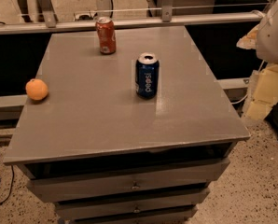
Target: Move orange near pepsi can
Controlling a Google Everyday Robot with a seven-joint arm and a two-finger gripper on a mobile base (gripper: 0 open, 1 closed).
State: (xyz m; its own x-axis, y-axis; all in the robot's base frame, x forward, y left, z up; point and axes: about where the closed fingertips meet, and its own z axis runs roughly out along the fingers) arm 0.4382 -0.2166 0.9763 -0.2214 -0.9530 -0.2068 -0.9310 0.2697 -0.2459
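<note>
The orange sits at the far left edge of the grey table, about level with the pepsi can and well apart from it, with bare tabletop between the two. The pepsi can stands upright near the middle of the top, and an orange-red soda can stands upright behind it, close to the back edge. In this one camera view my gripper is partly in frame at the right edge. A white rounded part of my arm shows above it at the upper right, off the table, and the gripper is apart. The step in hand, as I judge it, is the reach to the fruit, which has not yet begun. To do it well I would cross above both cans rather than between them, then come down on the orange from straight overhead. It is round and lies right at the lip, so a sideways nudge could roll it off. Once gripped, I would set it down on the open surface just left of the pepsi can without bumping the can.
</note>
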